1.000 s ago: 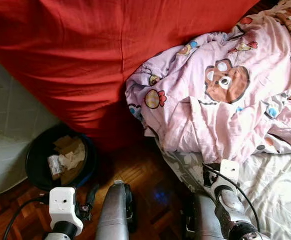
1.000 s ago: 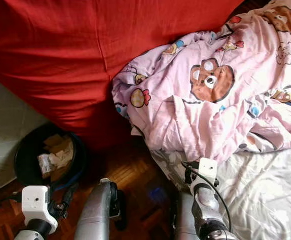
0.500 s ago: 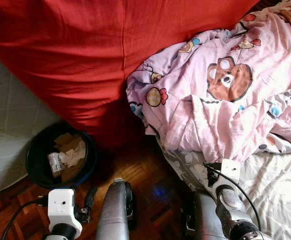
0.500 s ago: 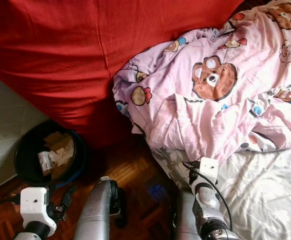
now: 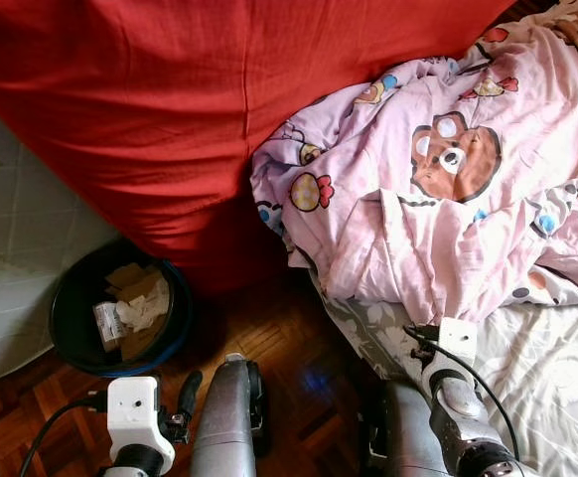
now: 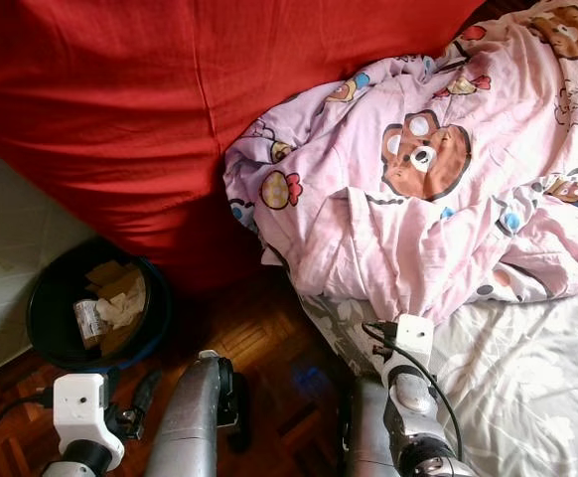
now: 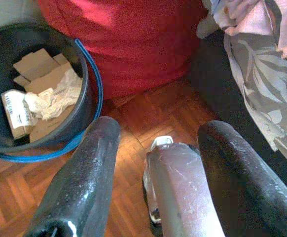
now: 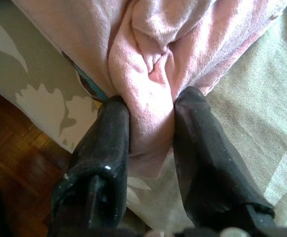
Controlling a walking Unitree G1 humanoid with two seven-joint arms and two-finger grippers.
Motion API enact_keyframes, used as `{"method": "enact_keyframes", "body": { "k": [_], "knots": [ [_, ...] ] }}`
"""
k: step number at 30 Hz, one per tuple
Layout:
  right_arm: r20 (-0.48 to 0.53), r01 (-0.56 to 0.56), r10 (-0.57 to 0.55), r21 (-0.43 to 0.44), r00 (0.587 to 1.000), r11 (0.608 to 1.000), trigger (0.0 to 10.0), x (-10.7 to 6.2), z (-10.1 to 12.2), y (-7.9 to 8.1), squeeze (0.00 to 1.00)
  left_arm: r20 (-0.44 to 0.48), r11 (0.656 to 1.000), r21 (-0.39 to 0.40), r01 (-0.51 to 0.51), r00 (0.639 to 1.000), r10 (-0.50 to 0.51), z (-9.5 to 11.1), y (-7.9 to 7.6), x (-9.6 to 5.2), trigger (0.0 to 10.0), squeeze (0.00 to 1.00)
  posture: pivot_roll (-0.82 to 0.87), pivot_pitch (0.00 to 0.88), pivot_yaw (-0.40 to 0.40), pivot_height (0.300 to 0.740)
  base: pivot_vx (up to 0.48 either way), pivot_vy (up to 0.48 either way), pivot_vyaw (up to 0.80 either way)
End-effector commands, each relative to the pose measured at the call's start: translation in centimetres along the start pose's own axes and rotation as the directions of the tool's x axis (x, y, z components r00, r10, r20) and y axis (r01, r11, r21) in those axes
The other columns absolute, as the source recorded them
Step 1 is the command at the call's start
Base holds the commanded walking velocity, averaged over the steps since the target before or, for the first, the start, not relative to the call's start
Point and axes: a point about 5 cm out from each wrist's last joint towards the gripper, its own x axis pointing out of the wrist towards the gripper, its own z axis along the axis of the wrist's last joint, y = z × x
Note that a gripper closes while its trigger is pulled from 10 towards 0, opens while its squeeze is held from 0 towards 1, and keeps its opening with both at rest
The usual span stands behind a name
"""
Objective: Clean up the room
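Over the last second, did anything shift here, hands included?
The left hand, fingers apart, drifted slightly toward the robot's right above the wood floor. The right hand stays closed on a fold of the pink blanket. The black bin of paper scraps kept its place.

One pink blanket (image 5: 438,189), one red cover (image 5: 200,109), one black bin (image 5: 71,323) and two grippers are counted.
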Motion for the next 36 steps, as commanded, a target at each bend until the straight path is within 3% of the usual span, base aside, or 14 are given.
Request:
{"method": "enact_keyframes", "body": {
  "k": [1,9,19,20,21,22,27,36],
  "knots": [
    [-0.088,0.0,0.0,0.003,0.996,1.0,0.0,-0.7,-2.4,0.0,0.0,-0.039,1.0,0.004,-0.03,0.999,0.03,-1.1,0.7,-0.1,10.0,0.0,0.15,0.364,0.066,0.632,0.0,0.0,0.0],
    [-0.075,0.001,0.002,0.043,0.997,0.999,0.0,-0.5,-1.8,-0.1,0.0,-0.023,0.999,-0.006,-0.032,0.999,0.032,-1.5,0.6,2.5,10.0,0.0,0.11,0.277,0.04,0.632,0.0,0.0,0.0],
    [0.031,0.0,-0.004,0.113,1.0,0.994,0.0,-0.6,-1.0,-1.0,0.0,-0.026,0.999,-0.02,-0.046,0.999,0.045,-2.7,1.0,5.7,10.0,0.0,0.03,0.154,0.03,0.632,0.0,0.0,0.0],
    [0.039,0.003,-0.008,0.121,0.999,0.993,3.8,-0.7,-1.1,-1.2,0.0,-0.029,0.999,-0.02,-0.049,0.998,0.048,-2.8,1.1,5.8,10.0,0.0,0.02,0.141,0.03,0.632,0.0,0.0,0.0],
    [0.046,0.006,-0.012,0.13,0.999,0.992,3.8,-0.8,-1.1,-1.3,0.0,-0.031,0.998,-0.021,-0.052,0.998,0.051,-2.9,1.2,5.9,10.0,0.0,0.01,0.137,0.031,0.632,0.0,0.0,0.0],
    [0.06,0.009,-0.018,0.145,0.998,0.989,10.0,-0.9,-1.1,-1.5,0.0,-0.032,0.998,-0.02,-0.053,0.998,0.053,-3.0,1.3,6.1,10.0,0.0,0.0,0.127,0.032,0.632,0.0,0.0,0.0],
    [0.101,-0.001,-0.019,0.198,0.995,0.98,10.0,-1.1,-1.2,-2.2,0.0,-0.032,0.998,-0.022,-0.055,0.998,0.054,-3.3,1.3,6.8,10.0,0.0,-0.02,0.103,0.034,0.632,0.0,0.0,0.0],
    [0.107,-0.046,0.028,0.175,0.994,0.983,10.0,-1.0,-0.8,-1.5,0.0,-0.097,0.999,-0.008,-0.042,0.994,0.041,-5.2,1.2,7.2,10.0,0.0,-0.03,0.06,0.034,0.677,0.0,0.0,0.0]
  ]
}}
